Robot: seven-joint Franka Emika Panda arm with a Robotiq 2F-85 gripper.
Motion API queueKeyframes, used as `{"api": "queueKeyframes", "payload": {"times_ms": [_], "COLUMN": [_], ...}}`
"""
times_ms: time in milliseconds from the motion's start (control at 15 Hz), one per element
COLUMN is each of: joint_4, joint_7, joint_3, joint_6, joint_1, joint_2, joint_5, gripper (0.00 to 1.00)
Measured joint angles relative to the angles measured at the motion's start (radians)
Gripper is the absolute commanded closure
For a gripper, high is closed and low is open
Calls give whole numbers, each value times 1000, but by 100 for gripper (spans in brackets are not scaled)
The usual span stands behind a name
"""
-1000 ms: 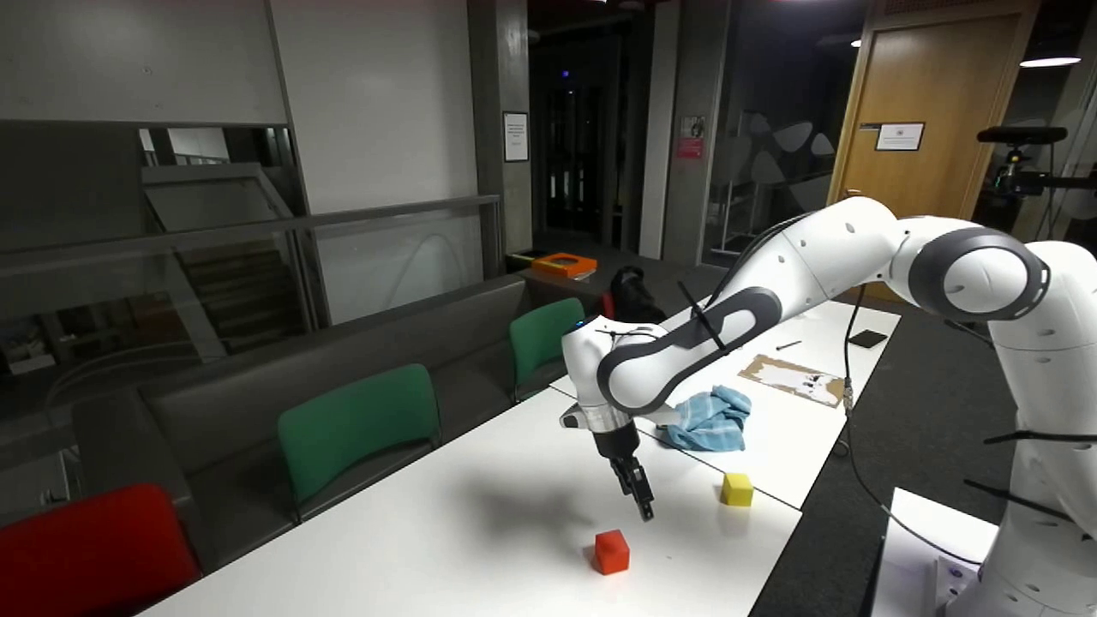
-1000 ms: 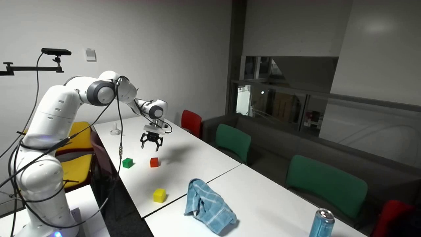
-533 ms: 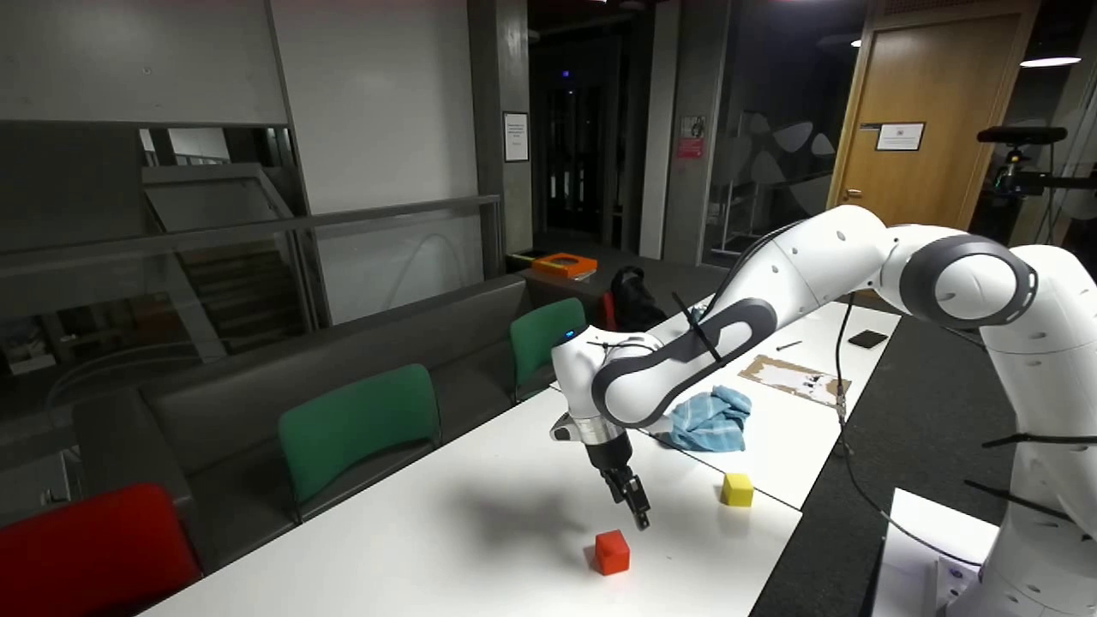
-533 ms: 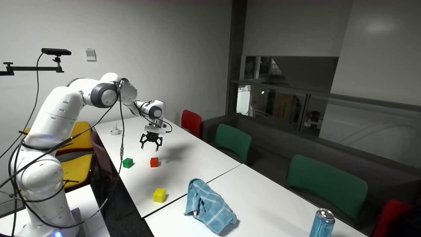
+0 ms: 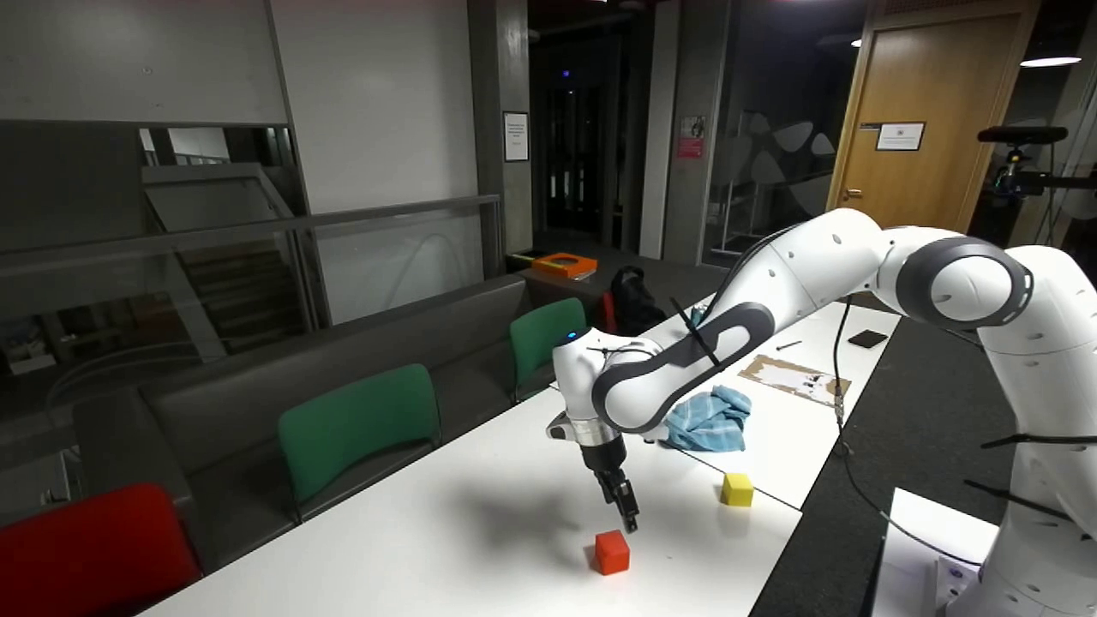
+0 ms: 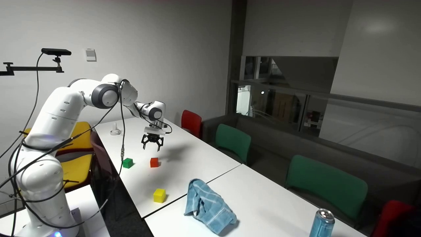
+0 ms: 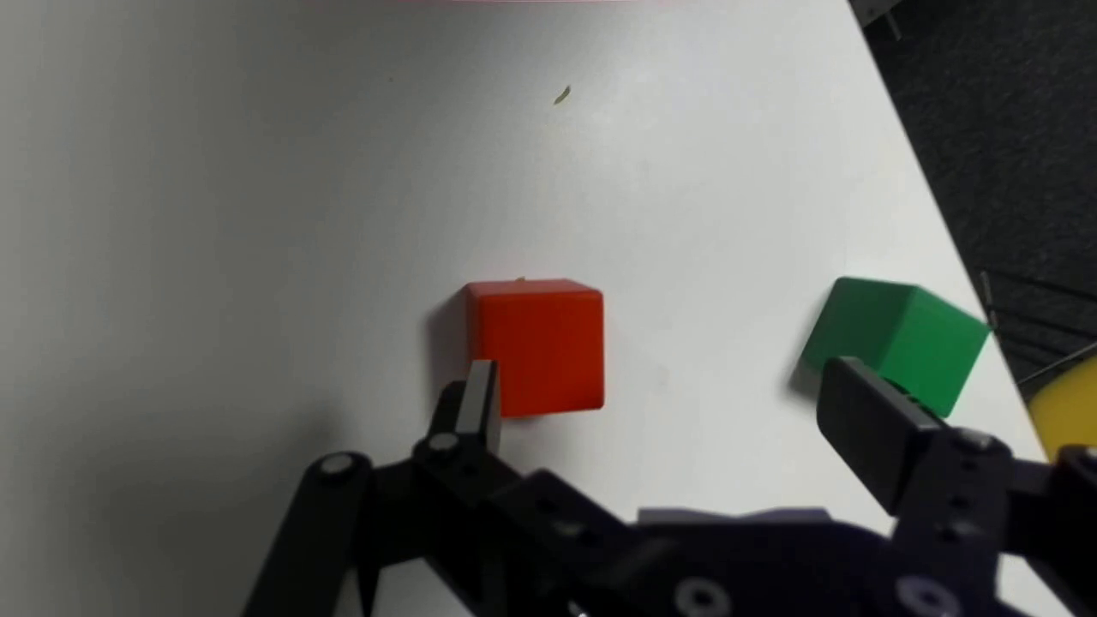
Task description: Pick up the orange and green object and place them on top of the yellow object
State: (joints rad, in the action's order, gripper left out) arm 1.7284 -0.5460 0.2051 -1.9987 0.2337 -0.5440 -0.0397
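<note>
The orange block [image 5: 612, 553] rests on the white table; in the wrist view the orange block [image 7: 544, 343] lies by the left fingertip, which overlaps its lower corner. The green object [image 7: 900, 338] is a small block near the table edge, partly covered by the right fingertip. An exterior view has the green object [image 6: 128, 163] beside the orange block [image 6: 154, 162]. Closer to the seam between tables sits the yellow object [image 6: 159, 195], a small cube with nothing on it. My gripper [image 7: 664, 368] is wide open and empty, hovering above the table near the orange block.
A crumpled light-blue cloth [image 6: 210, 207] lies past the seam from the yellow block, with a blue can [image 6: 322, 223] farther along. A small white object [image 6: 115, 130] stands at the table's far end. Green chairs [image 5: 360, 428] line the table's long side.
My gripper has come down a little and shifted slightly toward the orange block, its jaws staying open. The three blocks have not moved.
</note>
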Motion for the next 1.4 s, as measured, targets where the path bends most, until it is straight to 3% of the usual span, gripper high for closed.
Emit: {"api": "queueKeyframes", "payload": {"times_ms": [267, 667, 1400], "joint_4": [18, 35, 42], "joint_7": [99, 211, 220], "joint_3": [-4, -28, -21], "joint_6": [-155, -211, -224], "joint_1": [7, 45, 67], "joint_2": [-42, -103, -124], "joint_5": [-85, -247, -255], "gripper": [0, 0, 0]}}
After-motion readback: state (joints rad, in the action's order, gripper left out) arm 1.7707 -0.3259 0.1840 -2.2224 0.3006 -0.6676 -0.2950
